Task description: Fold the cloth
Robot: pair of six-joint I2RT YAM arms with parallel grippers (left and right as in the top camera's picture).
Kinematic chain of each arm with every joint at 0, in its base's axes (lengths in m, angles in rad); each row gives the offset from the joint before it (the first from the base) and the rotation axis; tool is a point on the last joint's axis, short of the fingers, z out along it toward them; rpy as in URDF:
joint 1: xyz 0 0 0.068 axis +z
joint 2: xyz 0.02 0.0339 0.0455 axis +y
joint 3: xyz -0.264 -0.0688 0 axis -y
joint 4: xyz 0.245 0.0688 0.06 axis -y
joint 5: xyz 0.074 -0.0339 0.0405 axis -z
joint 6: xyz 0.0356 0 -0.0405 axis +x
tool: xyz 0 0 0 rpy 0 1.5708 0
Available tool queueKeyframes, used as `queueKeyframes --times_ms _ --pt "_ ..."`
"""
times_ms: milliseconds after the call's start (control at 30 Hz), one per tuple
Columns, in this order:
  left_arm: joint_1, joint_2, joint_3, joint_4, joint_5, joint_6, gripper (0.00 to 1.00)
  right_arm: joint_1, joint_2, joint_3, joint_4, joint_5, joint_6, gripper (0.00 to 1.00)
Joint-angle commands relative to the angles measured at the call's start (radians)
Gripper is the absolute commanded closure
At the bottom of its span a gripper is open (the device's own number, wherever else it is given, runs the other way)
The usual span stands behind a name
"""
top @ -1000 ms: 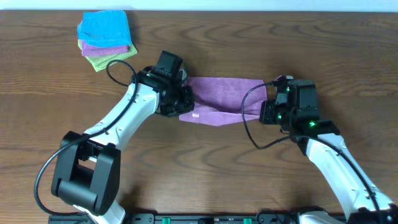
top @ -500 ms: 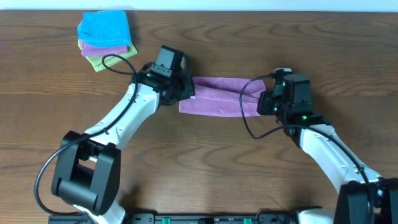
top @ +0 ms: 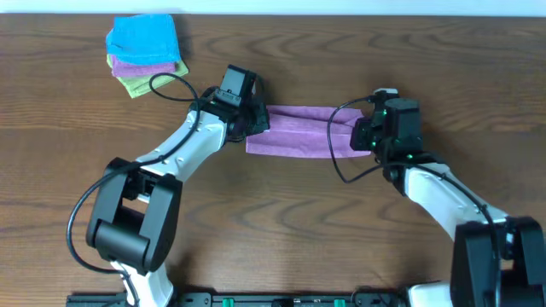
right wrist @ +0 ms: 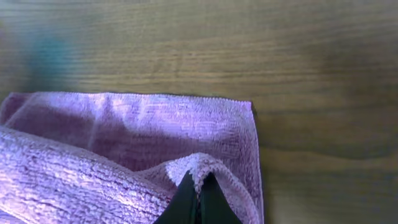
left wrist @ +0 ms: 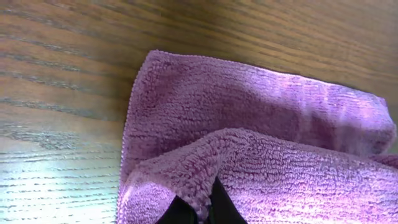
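Observation:
The lilac-purple cloth (top: 299, 132) lies as a long folded strip on the wooden table between my two arms. My left gripper (top: 256, 124) is shut on the cloth's left corner; in the left wrist view the black fingertips (left wrist: 202, 208) pinch a raised fold of the cloth (left wrist: 249, 118). My right gripper (top: 363, 136) is shut on the right corner; in the right wrist view the fingertips (right wrist: 198, 199) pinch the upper layer of the cloth (right wrist: 143, 124) over the lower layer. No white tag shows.
A stack of folded cloths, blue (top: 143, 38) on top of purple and green, sits at the far left corner of the table. Black cables loop off both arms near the cloth.
Both grippers carried the cloth's near edge away from me over the far part. The drooping strip with the white tag became a flatter folded band, and the tag is no longer seen.

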Motion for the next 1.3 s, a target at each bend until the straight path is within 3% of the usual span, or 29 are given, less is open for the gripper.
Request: queueKeyframes --times_ms 0,600,1067,1133,1267 --pt "0.001 0.024 -0.001 0.013 -0.046 -0.007 0.94 0.008 0.030 0.001 0.023 0.022 0.011 0.99" --pt "0.001 0.096 -0.001 0.139 -0.074 0.011 0.94 0.008 0.105 0.001 0.105 0.082 0.002 0.99" --pt "0.002 0.118 -0.001 0.140 -0.074 0.024 0.94 0.008 0.159 0.001 0.139 0.093 -0.008 0.99" --pt "0.002 0.118 -0.001 0.135 -0.074 0.024 0.93 0.008 0.159 0.001 0.139 0.093 -0.007 0.95" --pt "0.003 0.118 -0.001 0.116 -0.074 0.028 0.83 0.008 0.158 0.001 0.129 0.093 -0.007 0.70"
